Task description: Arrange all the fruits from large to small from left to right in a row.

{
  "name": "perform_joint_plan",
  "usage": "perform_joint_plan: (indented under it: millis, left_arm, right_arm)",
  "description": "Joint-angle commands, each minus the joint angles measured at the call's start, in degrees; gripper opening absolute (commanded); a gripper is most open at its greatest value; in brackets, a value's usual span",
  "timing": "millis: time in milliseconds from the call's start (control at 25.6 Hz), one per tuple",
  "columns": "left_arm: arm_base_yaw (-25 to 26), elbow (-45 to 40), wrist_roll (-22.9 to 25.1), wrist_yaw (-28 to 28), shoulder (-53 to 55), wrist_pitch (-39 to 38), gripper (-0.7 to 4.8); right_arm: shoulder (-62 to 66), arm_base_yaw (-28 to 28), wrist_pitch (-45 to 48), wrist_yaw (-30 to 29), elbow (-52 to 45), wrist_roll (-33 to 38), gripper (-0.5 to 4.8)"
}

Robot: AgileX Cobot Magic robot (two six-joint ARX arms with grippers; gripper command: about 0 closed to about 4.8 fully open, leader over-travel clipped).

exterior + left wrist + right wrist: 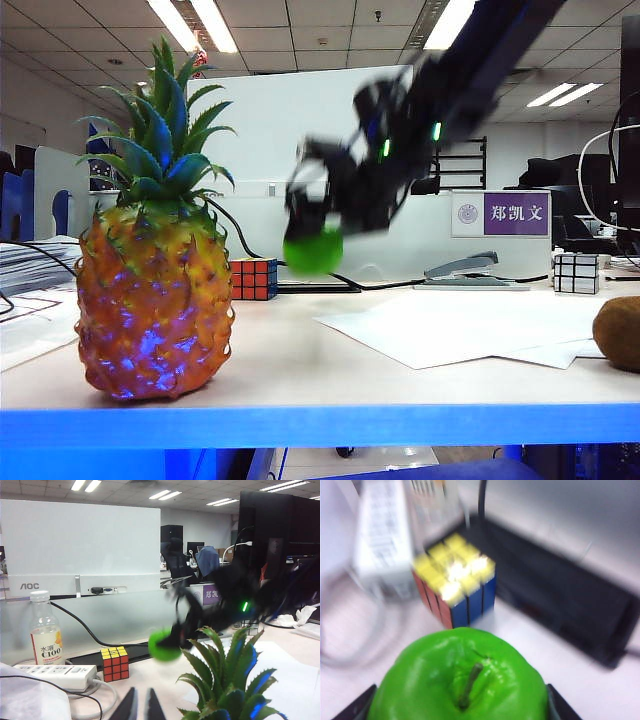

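Nearest the exterior camera stands the pineapple [155,300], upright at the front left of the table [330,375], its crown [227,680] filling the foreground of the left wrist view. At the far right edge, also near the front, lies the kiwi [620,333], only partly in frame. The gap between these two is bare tabletop and a sheet of paper [450,325], and that gap is what the next move turns on: the apple belongs there, right of the pineapple and left of the kiwi. The apple [313,250] is off the table, carried by the right gripper [318,232], which hangs blurred above the middle of the table, farther back than the two resting fruits. In the right wrist view the apple [462,680] sits stem-up between the jaws, spread wide around it and gripping its sides. From there the slot lies below and toward the front edge, a little to the right, so the right arm is the one placed to finish it. The left gripper [140,705] is held still in front of the pineapple, well above table height, with its fingertips close together, nearly closed, holding nothing. Farther back sit the Rubik's cube [253,279] and the mirror cube [577,272].
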Motion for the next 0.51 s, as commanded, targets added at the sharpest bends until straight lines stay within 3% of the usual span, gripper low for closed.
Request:
perform_joint_plan:
  millis: [39, 273, 507]
  left_arm:
    - [0.04, 0.07, 0.28, -0.22, -0.09, 0.5, 0.35]
    - [0.04, 0.07, 0.26, -0.17, -0.09, 0.96, 0.35]
    - [-0.02, 0.13, -1.33, 0.42, -0.09, 4.31, 0.35]
  right_arm:
    - [-7.48, 0.07, -6.64, -0.11, 0.63, -0.2, -0.06]
    - [-22.05, 0.28, -22.71, -1.27, 0.5, -0.66, -0.06]
    - [-41.24, 0.44, -25.16, -3.41, -7.21, -0.44, -0.05]
